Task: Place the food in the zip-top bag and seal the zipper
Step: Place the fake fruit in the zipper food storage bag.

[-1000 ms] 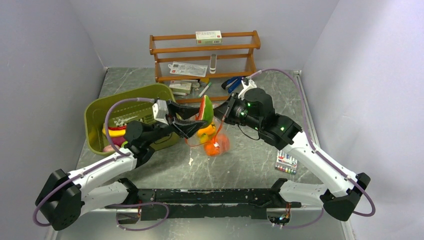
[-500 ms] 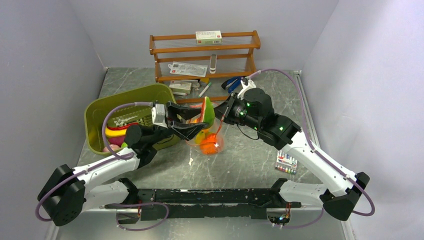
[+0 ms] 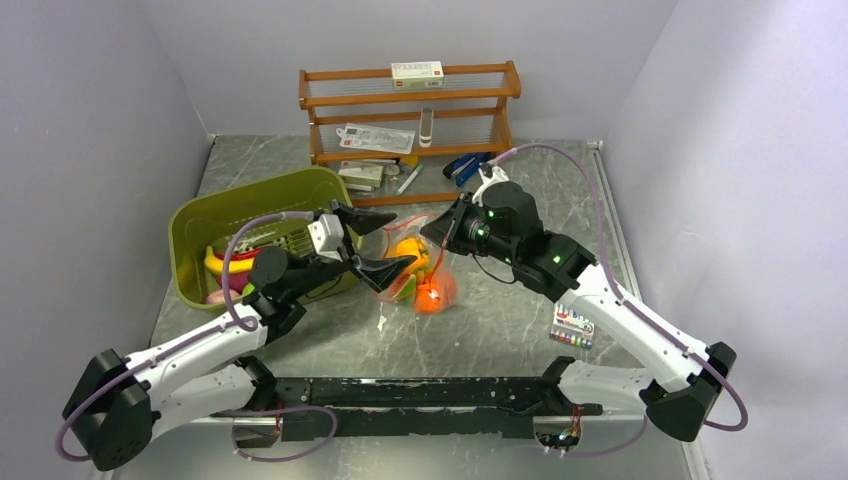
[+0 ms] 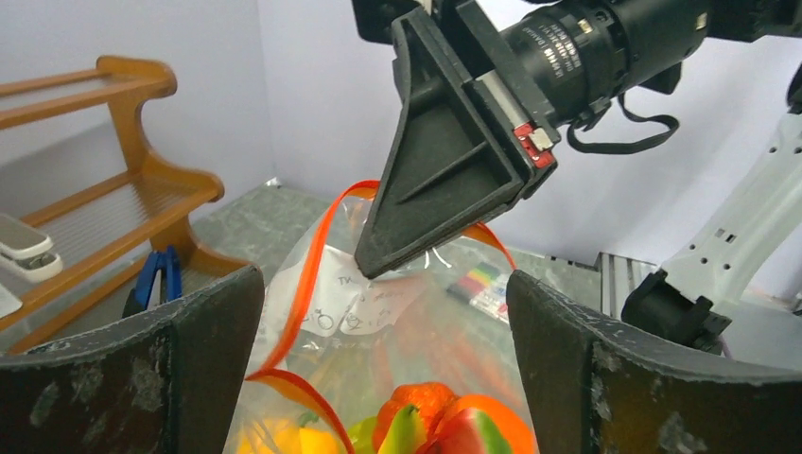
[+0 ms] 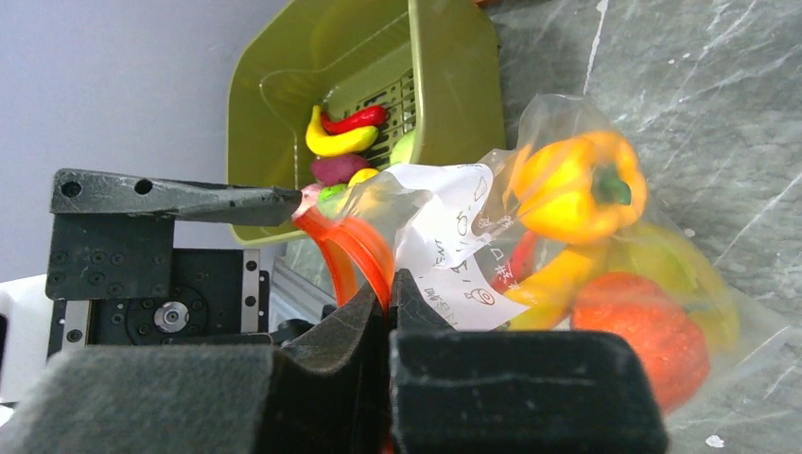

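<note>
The left gripper [image 3: 372, 243] stands wide open with nothing between its fingers. The mouth of the bag [image 5: 454, 227] gapes just below and ahead of it. Bare table [image 3: 500, 320] lies on its near side, while the tub [image 3: 200, 225] crowds its left, the tub wall just beside the arm.

The right gripper [image 5: 390, 284] is clenched on the bag's rim at the zipper [image 4: 307, 274]. The zipper loops out from the tips in an orange-red curve, unsealed. In the left wrist view the right gripper's tip points down between the left fingers, close ahead of them. From above, the near left finger may be touching the bag, but the overlap makes that hard to judge.

The bag hangs from the right gripper in the air above the table. It is clear and crumpled, with a white printed label. Inside are a pepper [image 5: 572, 180], an orange [image 5: 643, 326] and a melon slice [image 4: 463, 430]. The tub holds a banana [image 5: 340, 142] and a chili [image 5: 355, 118].

The table is grey and marbled. A rack [image 3: 410, 110] stands beyond both grippers at the far wall, with a stapler [image 3: 462, 165] at its foot behind the right gripper. A marker pack [image 3: 572, 327] lies beside the right arm. Pale walls close in on both sides.
</note>
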`<action>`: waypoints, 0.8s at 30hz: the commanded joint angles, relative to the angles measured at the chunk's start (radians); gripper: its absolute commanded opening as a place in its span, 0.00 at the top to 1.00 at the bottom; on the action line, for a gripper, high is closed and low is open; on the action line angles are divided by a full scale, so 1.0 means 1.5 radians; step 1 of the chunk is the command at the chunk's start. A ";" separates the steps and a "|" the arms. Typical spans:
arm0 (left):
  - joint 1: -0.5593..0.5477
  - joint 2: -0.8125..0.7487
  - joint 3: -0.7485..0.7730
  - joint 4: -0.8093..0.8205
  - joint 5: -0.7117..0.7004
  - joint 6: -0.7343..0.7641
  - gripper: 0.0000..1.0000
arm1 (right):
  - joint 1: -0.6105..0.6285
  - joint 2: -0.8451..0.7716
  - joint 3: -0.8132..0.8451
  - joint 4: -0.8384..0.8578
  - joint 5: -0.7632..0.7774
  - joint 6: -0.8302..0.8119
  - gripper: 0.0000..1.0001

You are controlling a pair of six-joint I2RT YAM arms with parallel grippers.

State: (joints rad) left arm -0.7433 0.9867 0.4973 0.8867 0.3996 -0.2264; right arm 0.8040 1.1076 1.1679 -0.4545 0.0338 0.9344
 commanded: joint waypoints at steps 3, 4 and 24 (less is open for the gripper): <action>-0.004 -0.033 0.061 -0.130 -0.039 0.034 0.08 | -0.005 -0.016 -0.001 0.032 0.004 -0.002 1.00; -0.004 -0.037 0.077 -0.166 -0.046 0.034 0.10 | -0.006 -0.015 -0.004 0.033 0.003 -0.003 1.00; -0.005 -0.021 0.300 -0.763 -0.141 0.035 0.13 | -0.012 -0.008 -0.012 -0.007 -0.046 -0.247 1.00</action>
State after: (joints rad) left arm -0.7437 0.9943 0.9562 -0.2070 0.1558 -0.2447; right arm 0.7910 1.0962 1.1069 -0.4553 0.0250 0.6968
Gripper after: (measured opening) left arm 0.875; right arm 0.006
